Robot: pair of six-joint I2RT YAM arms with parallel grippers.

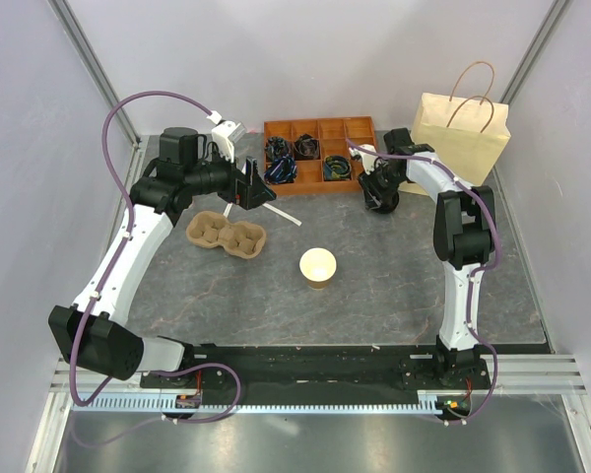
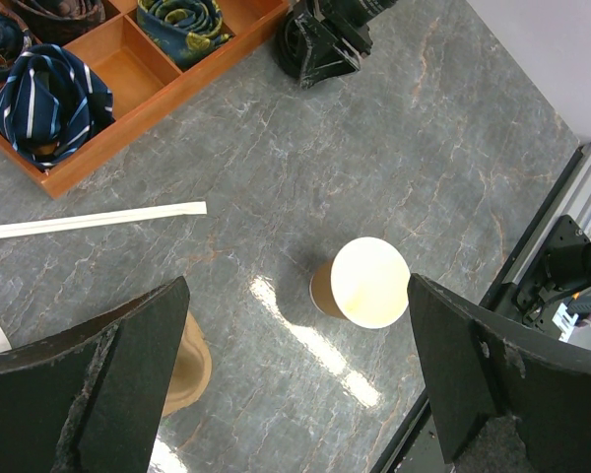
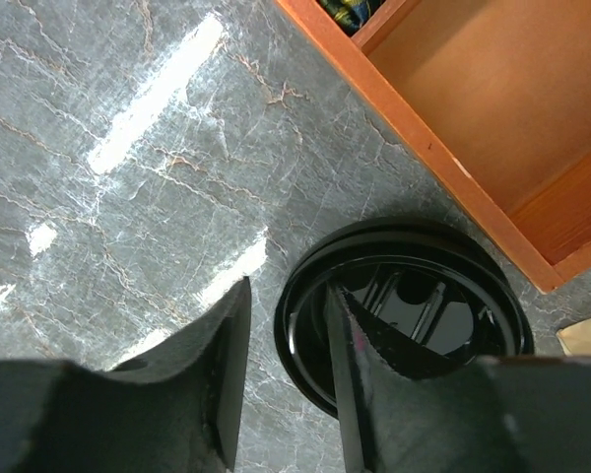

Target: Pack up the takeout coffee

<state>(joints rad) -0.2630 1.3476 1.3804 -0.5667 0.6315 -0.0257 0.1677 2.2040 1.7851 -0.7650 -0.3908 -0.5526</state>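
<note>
A small brown paper cup with a cream inside stands open, no lid on it, at the table's middle; it also shows in the left wrist view. No lidded cup is in view. A round black plastic lid lies on the table by the orange tray. My right gripper is down at the lid, slightly open, one finger inside the rim and one outside; it also shows in the top view. My left gripper is wide open and empty, high above the table near the carrier.
A kraft paper bag stands upright at the back right. An orange compartment tray with rolled ties sits at the back middle. A white wrapped straw lies near the left gripper. Walls close in on three sides.
</note>
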